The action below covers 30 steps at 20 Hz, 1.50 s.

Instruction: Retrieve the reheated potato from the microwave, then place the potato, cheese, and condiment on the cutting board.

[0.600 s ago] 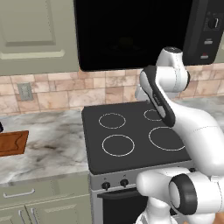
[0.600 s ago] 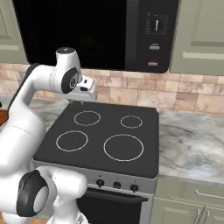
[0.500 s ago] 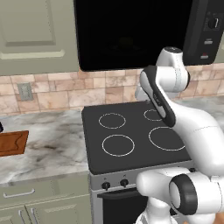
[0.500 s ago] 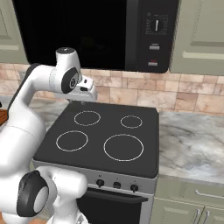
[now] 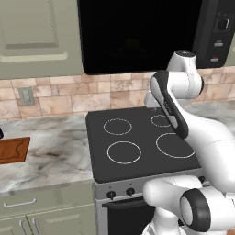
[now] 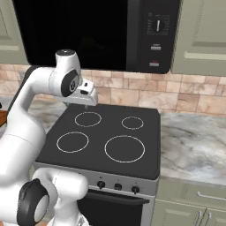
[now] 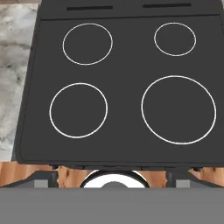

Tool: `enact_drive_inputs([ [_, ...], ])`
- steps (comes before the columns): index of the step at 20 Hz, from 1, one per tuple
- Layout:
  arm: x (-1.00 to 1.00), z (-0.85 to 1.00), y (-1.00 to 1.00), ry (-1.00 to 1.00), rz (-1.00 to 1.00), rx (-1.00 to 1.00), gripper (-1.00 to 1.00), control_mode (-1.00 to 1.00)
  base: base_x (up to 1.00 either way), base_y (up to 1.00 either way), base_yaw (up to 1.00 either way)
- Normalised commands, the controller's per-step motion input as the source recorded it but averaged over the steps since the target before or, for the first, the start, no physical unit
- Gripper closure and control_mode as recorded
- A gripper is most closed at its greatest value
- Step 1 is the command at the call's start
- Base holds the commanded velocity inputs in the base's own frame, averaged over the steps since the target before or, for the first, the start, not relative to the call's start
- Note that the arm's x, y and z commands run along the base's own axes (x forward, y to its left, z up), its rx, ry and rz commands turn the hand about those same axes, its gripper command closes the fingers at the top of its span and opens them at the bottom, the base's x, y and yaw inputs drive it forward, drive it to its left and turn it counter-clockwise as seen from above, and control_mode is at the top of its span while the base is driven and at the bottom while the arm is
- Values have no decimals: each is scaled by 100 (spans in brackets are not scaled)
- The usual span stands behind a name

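Risk of knocking the closed microwave (image 6: 88, 33) door at top of frame instead of opening it, with fingers (image 6: 86, 104) spread wide, empty, above the stove (image 6: 106, 141); cutting board (image 5: 13, 149) far off at left bench edge.

I'm looking at a black glass cooktop (image 5: 137, 142) with four white burner rings; in the hand view the largest ring (image 7: 178, 110) sits at four o'clock from the cooktop's centre. A row of oven knobs (image 6: 117, 186) runs along the front panel. Marbled grey counter (image 5: 50, 151) flanks the stove. A wall outlet (image 5: 26, 95) sits in the tan tile backsplash (image 6: 145, 97), with sage-green upper cabinets (image 5: 36, 36) above.
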Motion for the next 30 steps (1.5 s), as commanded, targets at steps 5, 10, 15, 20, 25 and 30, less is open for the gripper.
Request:
enact_drive_inputs([
  [5,-24,11,-19,-12,-6,5,-100,-100,0,0,0],
  [10,-8,23,-20,-27,-3,0,-100,-100,0,0,0],
  [15,-5,36,-24,-33,2,0,-100,-100,0,0,0],
  [20,-11,45,-29,-22,3,-1,-100,-100,0,0,0],
  [25,-10,47,-33,-12,0,-6,-100,-100,0,0,0],
  [30,-3,46,-34,-5,0,-12,-100,-100,0,0,0],
])
